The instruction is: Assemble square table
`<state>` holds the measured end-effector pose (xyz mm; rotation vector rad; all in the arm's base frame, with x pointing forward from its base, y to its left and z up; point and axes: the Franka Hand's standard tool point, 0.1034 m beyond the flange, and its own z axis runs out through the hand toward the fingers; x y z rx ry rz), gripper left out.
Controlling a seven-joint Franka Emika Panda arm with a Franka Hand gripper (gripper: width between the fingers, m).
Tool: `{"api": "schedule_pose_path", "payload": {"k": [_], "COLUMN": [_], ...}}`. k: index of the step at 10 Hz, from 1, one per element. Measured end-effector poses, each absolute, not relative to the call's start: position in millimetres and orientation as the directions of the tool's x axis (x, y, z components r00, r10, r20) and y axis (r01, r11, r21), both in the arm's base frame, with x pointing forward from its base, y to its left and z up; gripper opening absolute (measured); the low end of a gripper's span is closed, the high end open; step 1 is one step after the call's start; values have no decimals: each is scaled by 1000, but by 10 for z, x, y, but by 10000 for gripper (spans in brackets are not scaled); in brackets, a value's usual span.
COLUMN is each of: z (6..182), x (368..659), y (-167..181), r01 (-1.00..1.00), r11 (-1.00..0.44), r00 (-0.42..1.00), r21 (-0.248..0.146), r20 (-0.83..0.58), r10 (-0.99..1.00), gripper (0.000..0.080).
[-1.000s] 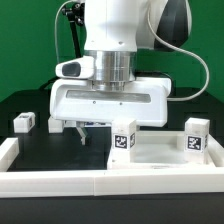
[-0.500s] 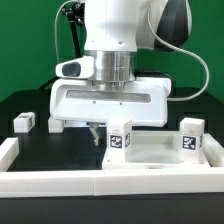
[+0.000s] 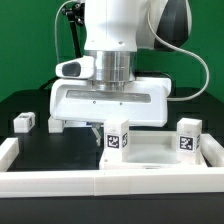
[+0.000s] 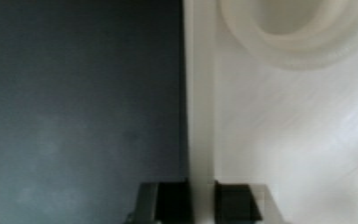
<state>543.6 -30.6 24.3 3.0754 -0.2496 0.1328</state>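
One gripper [image 3: 102, 135]: shown beneath the wide white hand of the arm, set down at the edge of the square table slab [image 3: 155, 152] on the exterior view's left.
Grip: in the wrist view the gripper [image 4: 201, 203] is seen with its two dark fingertips [image 4: 160, 203] pressed together on the slab's thin upright rim, one on each side of it.
Slab: a white panel [image 4: 291, 120] is seen lying on the black table [image 3: 60, 150]; a round recess [image 4: 309, 30] is moulded into its face.
Tags: two black-and-white squares are carried on raised white parts of the slab, one [image 3: 117, 141] just beside the gripper, one [image 3: 188, 141] at the slab's far side, on the exterior view's right.
Leg [image 3: 24, 122]: a small white tagged block is placed well apart from the slab, to the exterior view's left.
Second block [image 3: 54, 125]: found between that leg and the slab, partly hidden by the hand.
Front rail [image 3: 100, 183]: a long white bar is laid just in front of the slab.
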Motion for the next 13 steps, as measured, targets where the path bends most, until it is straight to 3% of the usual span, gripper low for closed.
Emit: {"api": "schedule_pose_path", "payload": {"k": [6, 10, 13], "z": [243, 257, 258], "x": [5438, 5457, 5458], "y": [-308, -422, -447], "r01": [-146, 243, 361], "r11": [-988, -965, -926], "r00": [986, 966, 929], "r21": [48, 94, 109], "r20": [89, 61, 44], "r10": [-142, 249, 368], "gripper": [57, 57, 57]}}
